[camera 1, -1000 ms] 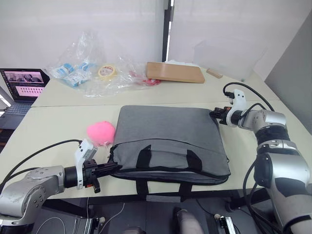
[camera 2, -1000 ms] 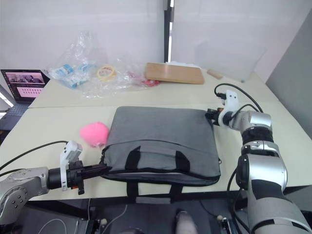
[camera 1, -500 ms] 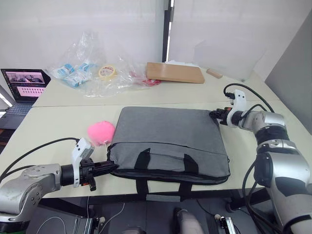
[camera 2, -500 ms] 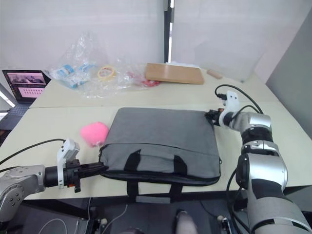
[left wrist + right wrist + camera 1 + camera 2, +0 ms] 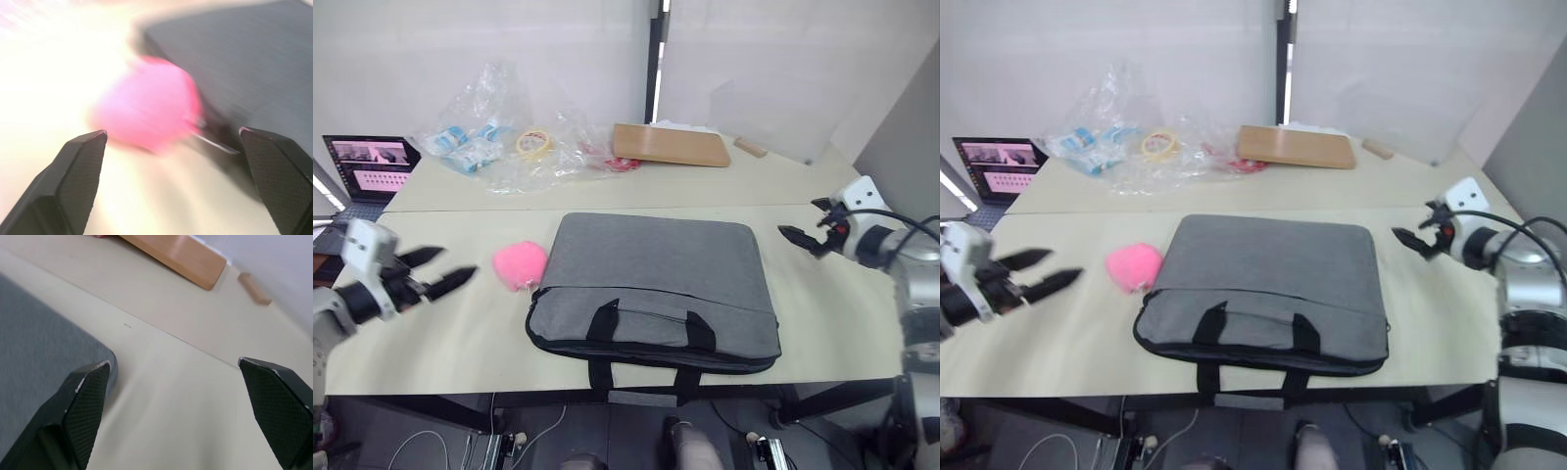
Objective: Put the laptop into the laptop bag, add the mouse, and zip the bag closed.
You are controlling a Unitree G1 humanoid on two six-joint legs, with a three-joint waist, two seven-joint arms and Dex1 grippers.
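Observation:
The grey laptop bag (image 5: 656,279) lies flat in the middle of the table, its two strap handles (image 5: 651,328) towards the front edge. Well to the left of the bag, beyond a pink plush lump (image 5: 519,264), my left gripper (image 5: 458,262) hangs open and holds nothing. My right gripper (image 5: 797,216) is open and empty too, a short way off the bag's far right corner (image 5: 44,367). The left wrist view looks between wide-spread fingers at the plush (image 5: 146,110) and the bag's end (image 5: 234,58). The mouse is hidden or out of view.
A small dark laptop (image 5: 367,166) with a pink-and-white screen stands at the far left. Crumpled plastic bags (image 5: 489,137), a tape roll (image 5: 534,144) and a wooden board (image 5: 671,145) lie along the back. A small wooden block (image 5: 751,149) lies at the back right.
Both grippers have opened and let go of the bag's ends. My left arm has drawn far back to the left, my right arm out to the right. The bag has settled flat.

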